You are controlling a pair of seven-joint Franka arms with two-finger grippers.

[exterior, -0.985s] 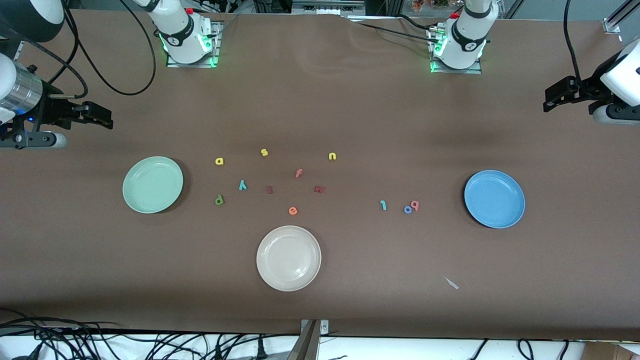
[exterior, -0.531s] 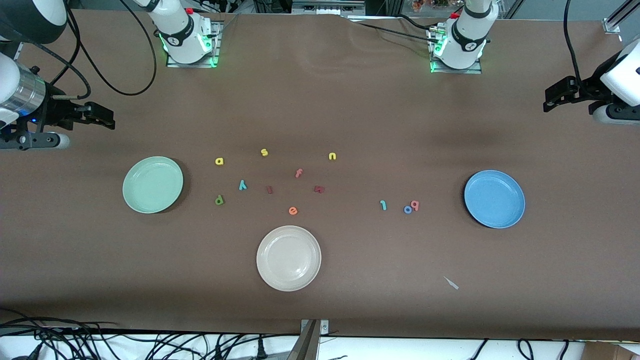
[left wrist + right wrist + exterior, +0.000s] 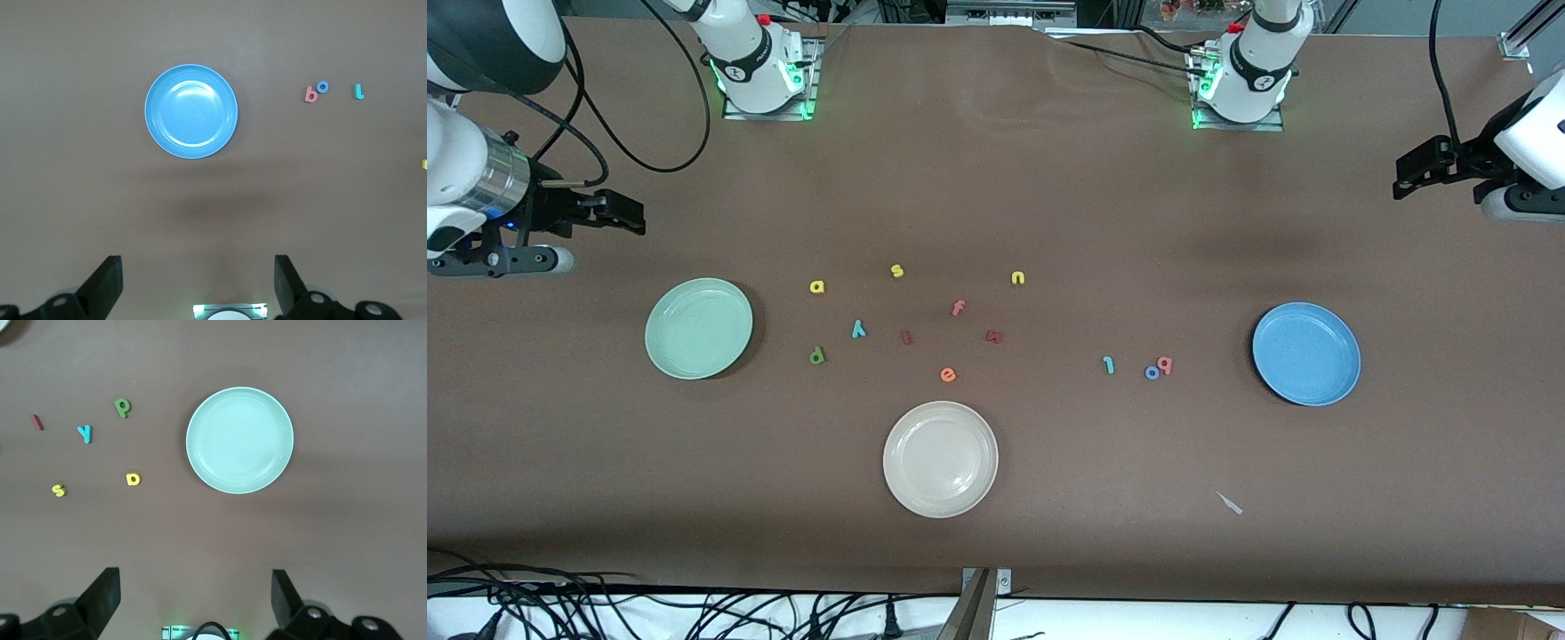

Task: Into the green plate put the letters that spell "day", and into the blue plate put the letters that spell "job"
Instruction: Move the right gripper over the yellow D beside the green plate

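Note:
The green plate (image 3: 698, 328) (image 3: 239, 440) lies empty toward the right arm's end. Beside it, toward the middle, lie the yellow "a" (image 3: 816, 286) (image 3: 133, 479), teal "y" (image 3: 858, 329) (image 3: 85, 433) and green "d" (image 3: 816, 356) (image 3: 122, 407). The blue plate (image 3: 1306, 354) (image 3: 191, 111) lies empty toward the left arm's end, with the teal "l" (image 3: 1108, 364) (image 3: 358, 91), blue "o" (image 3: 1152, 372) (image 3: 323, 86) and pink "b" (image 3: 1165, 364) (image 3: 310, 95) beside it. My right gripper (image 3: 630, 219) (image 3: 195, 597) hangs open, high over bare table by the green plate. My left gripper (image 3: 1405, 182) (image 3: 197, 280) waits open, high over bare table by the blue plate.
A cream-white plate (image 3: 940, 459) sits nearest the front camera. Loose letters lie mid-table: yellow "s" (image 3: 896, 271) and "u" (image 3: 1018, 278), a pink "f" (image 3: 958, 308), two dark red letters (image 3: 906, 337), an orange "e" (image 3: 948, 374). A small grey scrap (image 3: 1231, 504) lies near the front edge.
My right gripper has drifted a little toward the middle of the table. The left arm, the plates and the letters have not moved.

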